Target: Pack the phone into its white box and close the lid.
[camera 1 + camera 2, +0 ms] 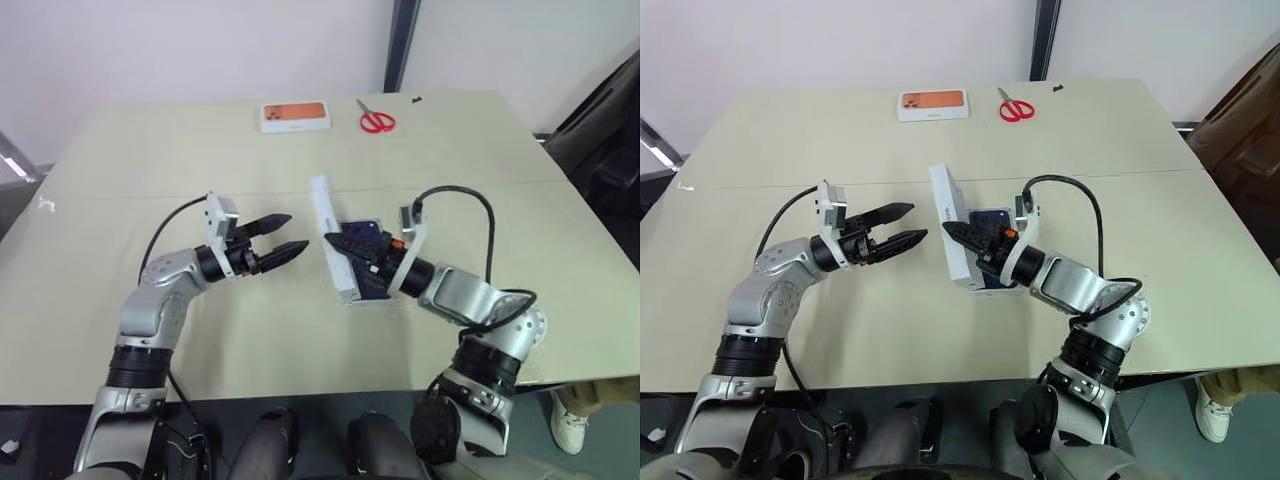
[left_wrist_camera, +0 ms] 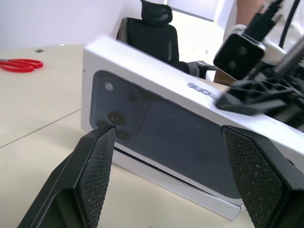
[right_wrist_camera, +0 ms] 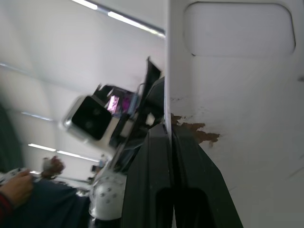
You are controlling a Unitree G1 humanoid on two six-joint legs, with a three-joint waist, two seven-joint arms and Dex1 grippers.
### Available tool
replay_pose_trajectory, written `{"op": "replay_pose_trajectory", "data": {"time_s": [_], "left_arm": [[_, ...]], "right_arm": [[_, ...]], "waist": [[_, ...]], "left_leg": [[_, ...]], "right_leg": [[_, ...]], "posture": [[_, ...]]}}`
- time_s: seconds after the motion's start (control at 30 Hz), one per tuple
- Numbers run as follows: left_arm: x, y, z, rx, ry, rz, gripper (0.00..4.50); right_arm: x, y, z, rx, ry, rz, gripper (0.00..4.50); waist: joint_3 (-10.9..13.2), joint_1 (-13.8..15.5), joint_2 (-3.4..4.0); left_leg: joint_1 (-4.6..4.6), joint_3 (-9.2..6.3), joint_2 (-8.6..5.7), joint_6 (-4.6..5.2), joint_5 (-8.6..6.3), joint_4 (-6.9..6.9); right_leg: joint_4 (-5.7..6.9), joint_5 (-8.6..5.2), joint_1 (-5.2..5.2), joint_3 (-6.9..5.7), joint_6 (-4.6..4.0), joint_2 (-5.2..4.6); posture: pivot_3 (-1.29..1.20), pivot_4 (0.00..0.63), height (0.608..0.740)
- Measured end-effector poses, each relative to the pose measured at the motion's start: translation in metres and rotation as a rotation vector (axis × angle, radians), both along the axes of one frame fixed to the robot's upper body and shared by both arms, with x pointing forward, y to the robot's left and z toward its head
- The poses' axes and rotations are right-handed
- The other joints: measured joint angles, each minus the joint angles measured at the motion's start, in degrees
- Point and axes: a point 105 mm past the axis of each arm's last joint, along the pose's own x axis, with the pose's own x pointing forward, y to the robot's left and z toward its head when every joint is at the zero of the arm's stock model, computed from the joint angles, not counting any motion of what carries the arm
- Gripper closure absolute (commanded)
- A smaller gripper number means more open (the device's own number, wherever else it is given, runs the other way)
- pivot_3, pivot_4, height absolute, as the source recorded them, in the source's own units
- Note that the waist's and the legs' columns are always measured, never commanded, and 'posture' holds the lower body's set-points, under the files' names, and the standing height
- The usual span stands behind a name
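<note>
My right gripper [image 1: 958, 236] is clamped tight on the edge of the lid [image 1: 948, 232], holding it tilted up on its side above the table [image 1: 250, 330], printed phone picture facing my left arm. My left gripper [image 1: 287, 238] hovers just beside that printed face with its fingers [image 2: 92, 171] spread wide and nothing between them. Under and behind the raised lid, the phone [image 1: 992, 222] lies in the white box [image 1: 985, 285] on the tabletop. Well beyond, near the far edge, sit a white box with an orange picture [image 1: 295, 116] and red scissors [image 1: 377, 121].
</note>
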Motion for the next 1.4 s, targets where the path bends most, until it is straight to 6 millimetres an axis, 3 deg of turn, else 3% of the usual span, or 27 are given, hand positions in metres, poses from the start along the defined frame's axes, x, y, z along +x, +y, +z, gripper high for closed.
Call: {"op": "replay_pose_trajectory", "data": {"time_s": [0.1, 0.33, 0.43, 0.57, 0.67, 0.8, 0.87, 1.17, 1.27, 1.4], "left_arm": [[0.0, 0.002, 0.0, 0.004, 0.0, 0.003, 0.76], [-0.001, 0.003, 0.003, -0.002, -0.011, 0.014, 0.76], [-0.002, 0.003, 0.002, -0.002, -0.01, 0.014, 0.76], [-0.005, 0.005, -0.005, 0.001, 0.013, 0.02, 0.76], [-0.006, 0.005, -0.008, 0.009, 0.025, 0.015, 1.63], [-0.008, 0.006, -0.017, 0.018, 0.061, 0.004, 3.69], [-0.009, 0.004, -0.024, 0.014, 0.092, 0.003, 4.46], [-0.004, -0.019, -0.05, 0.034, 0.127, 0.011, 4.46], [0.002, -0.029, -0.047, 0.007, 0.122, 0.012, 4.5], [0.008, -0.045, -0.04, -0.016, 0.101, -0.005, 4.5]], "right_arm": [[-0.006, 0.009, 0.004, 0.064, 0.016, 0.026, 4.43], [0.001, 0.016, 0.023, 0.123, 0.06, -0.003, 4.43], [0.004, 0.016, 0.02, 0.084, 0.074, -0.021, 4.43], [0.002, 0.014, -0.002, 0.043, 0.142, -0.022, 4.43], [0.003, 0.015, -0.011, 0.027, 0.177, -0.027, 4.5], [0.006, 0.015, -0.012, 0.033, 0.188, -0.043, 4.5], [0.008, 0.011, -0.012, 0.033, 0.186, -0.058, 4.5], [0.015, -0.007, -0.02, -0.104, 0.085, -0.107, 4.5], [0.017, -0.007, -0.022, -0.114, 0.068, -0.117, 3.53], [0.024, -0.023, -0.025, -0.171, 0.042, -0.172, 1.5]], "waist": [[0.0, -0.5, 0.0], [0.0, -1.2, 0.0], [0.0, -1.2, 0.0], [0.0, -1.2, 0.0], [0.0, -1.2, 0.0], [0.0, -1.1, 0.0], [0.0, -1.0, 0.0], [0.0, -0.9, -0.02], [0.0, -0.6, -0.02], [0.0, 0.0, -0.02]], "left_leg": [[0.0, 0.0, 0.0, 0.01, 0.0, -0.01], [0.0, -0.02, 0.0, 0.01, 0.01, -0.05], [0.0, -0.02, 0.0, 0.02, 0.01, -0.06], [0.01, -0.02, 0.0, 0.03, 0.01, -0.07], [0.01, -0.02, 0.01, 0.04, 0.02, -0.08], [0.01, -0.01, 0.0, 0.05, 0.02, -0.09], [0.01, -0.01, 0.0, 0.06, 0.02, -0.08], [0.05, -0.01, 0.01, 0.08, 0.01, -0.08], [0.04, -0.01, 0.0, 0.1, 0.01, -0.03], [0.02, 0.01, 0.0, 0.17, -0.04, 0.1]], "right_leg": [[0.0, 0.0, 0.01, 0.0, 0.0, 0.0], [-0.05, 0.0, 0.03, -0.03, 0.01, 0.01], [-0.05, 0.0, 0.03, -0.03, 0.01, 0.01], [-0.09, -0.01, 0.05, -0.03, 0.01, 0.01], [-0.09, 0.0, 0.05, -0.03, 0.01, 0.01], [-0.12, 0.0, 0.07, -0.03, 0.01, 0.01], [-0.14, 0.0, 0.08, -0.03, 0.01, 0.0], [-0.17, 0.0, 0.16, -0.06, 0.01, 0.01], [-0.18, 0.0, 0.2, -0.08, 0.02, 0.0], [-0.18, 0.0, 0.22, -0.07, 0.02, 0.0]], "posture": [[0.0, 0.15, 0.74], [0.0, 0.15, 0.74], [0.0, 0.15, 0.74], [0.0, 0.15, 0.74], [0.0, 0.15, 0.74], [0.0, 0.15, 0.74], [0.0, 0.15, 0.74], [0.0, 0.15, 0.74], [0.0, 0.15, 0.74], [0.0, 0.15, 0.74]]}}
